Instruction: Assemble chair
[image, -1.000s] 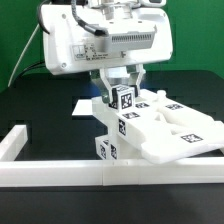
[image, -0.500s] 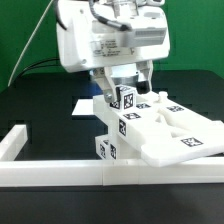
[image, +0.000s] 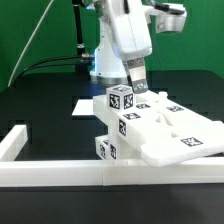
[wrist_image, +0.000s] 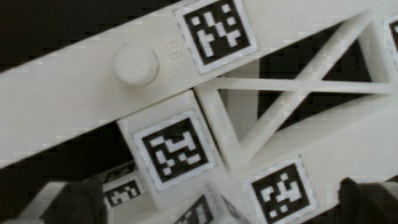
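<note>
The partly built white chair (image: 150, 125) stands at the table's middle, leaning on the front rail. It is a stack of tagged blocks and a wide panel. Its top tagged block (image: 121, 100) stands free. My gripper (image: 134, 80) hangs just above and behind that block, on the exterior view's right of it, touching nothing. In the wrist view the chair's barred frame (wrist_image: 267, 90), with several tags and a round knob (wrist_image: 139, 65), fills the picture. My gripper (wrist_image: 217, 205) is open there, its dark fingertips (wrist_image: 63, 200) wide apart at the picture's edge and nothing held between them.
The long low white border rail (image: 60, 172) runs along the front and turns back at the exterior view's left (image: 14, 142). The marker board (image: 85, 106) lies flat behind the chair. The table is black, with a green wall behind it.
The wrist has turned and the gripper has risen off the top tagged block. The big white hand body has swung up and away. The chair has not moved.
</note>
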